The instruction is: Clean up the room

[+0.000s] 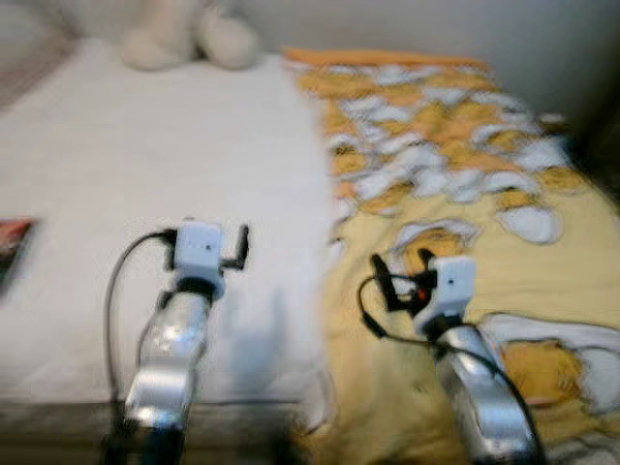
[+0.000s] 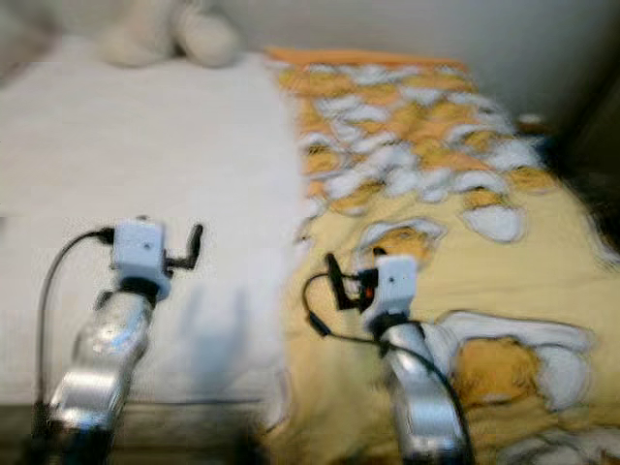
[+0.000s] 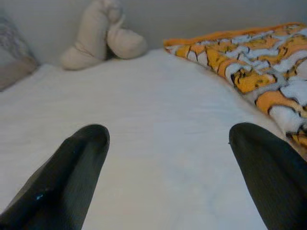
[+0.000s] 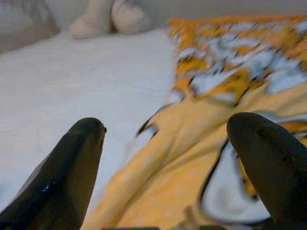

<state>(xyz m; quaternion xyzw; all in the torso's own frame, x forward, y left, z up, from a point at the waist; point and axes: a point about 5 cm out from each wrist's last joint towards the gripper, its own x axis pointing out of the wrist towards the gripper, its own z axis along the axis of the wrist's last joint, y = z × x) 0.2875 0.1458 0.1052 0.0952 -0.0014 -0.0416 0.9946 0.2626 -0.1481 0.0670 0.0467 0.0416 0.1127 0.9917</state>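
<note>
Both your grippers, left gripper [image 3: 168, 143] over the white sheet [image 1: 145, 165] and right gripper [image 4: 165, 139] over the yellow blanket [image 1: 504, 252], are spread wide, holding nothing. Blanket covers just the bed's right half; looks like you're lining up on its edge.

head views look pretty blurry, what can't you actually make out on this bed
- Red and dark flat item: cut off by the left eye view's left edge and blurred, so what it is cannot be told.
- Blanket print: motion blur smears the orange and white pattern; the figures cannot be read.
- Cream plush by the wall: its top is cut off in the left eye view, no features visible.
- Grey pillow: cut by the left wrist view's edge.
</note>
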